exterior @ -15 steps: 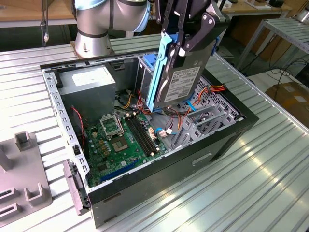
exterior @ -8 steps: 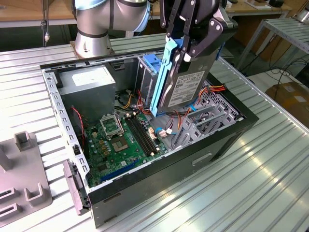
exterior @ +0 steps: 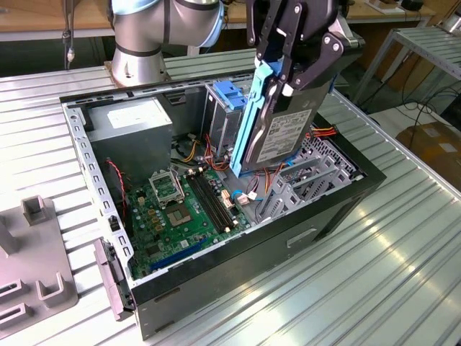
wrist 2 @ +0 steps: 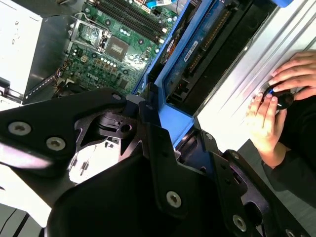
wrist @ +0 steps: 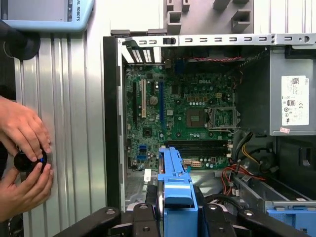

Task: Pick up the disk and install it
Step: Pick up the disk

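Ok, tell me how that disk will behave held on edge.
Likely stiff: the disk hangs from one end without sagging. Probably heavy for its size, given the thick metal body. Its smooth blue plastic frame might slip in the jaws.

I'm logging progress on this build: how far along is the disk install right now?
Pickup looks done: the gripper is clamped on the disk, holding it on edge over the open computer case. In hand: the disk hangs beside the drive cage. Left: seating, since the disk does not appear to be in the cage yet.
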{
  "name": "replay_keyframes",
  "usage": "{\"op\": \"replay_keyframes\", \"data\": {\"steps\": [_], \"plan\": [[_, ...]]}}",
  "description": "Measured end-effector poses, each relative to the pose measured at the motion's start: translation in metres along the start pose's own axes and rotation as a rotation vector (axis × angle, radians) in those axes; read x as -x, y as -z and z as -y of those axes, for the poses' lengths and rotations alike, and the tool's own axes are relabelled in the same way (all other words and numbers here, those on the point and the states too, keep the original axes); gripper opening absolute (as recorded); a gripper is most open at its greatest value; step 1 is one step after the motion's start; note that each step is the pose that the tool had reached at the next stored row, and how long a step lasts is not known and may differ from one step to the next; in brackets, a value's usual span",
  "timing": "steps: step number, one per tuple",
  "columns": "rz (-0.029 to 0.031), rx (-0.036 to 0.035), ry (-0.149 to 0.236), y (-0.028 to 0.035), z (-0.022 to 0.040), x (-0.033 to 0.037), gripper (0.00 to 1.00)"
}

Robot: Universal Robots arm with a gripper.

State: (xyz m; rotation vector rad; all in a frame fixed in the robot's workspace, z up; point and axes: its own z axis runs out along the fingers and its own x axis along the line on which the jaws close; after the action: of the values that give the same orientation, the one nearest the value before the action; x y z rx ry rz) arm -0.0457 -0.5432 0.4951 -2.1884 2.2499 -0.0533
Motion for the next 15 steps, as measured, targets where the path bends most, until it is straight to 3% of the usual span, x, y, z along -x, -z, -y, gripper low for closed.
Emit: {"op": "replay_keyframes", "data": {"steps": [8, 10, 12, 15], "plan": [[0.0000, 0.0001, -0.001, -0.0034, 0.0356, 0.0009, 0.37], [0.0000, 0.0001, -0.001, -0.0046, 0.0454, 0.0011, 0.37], [-0.0002, 0.0002, -0.001, -0.0066, 0.0604, 0.0017, 0.37], [-0.0003, 0.0001, -0.001, -0.0089, 0.0731, 0.0021, 0.37]]}}
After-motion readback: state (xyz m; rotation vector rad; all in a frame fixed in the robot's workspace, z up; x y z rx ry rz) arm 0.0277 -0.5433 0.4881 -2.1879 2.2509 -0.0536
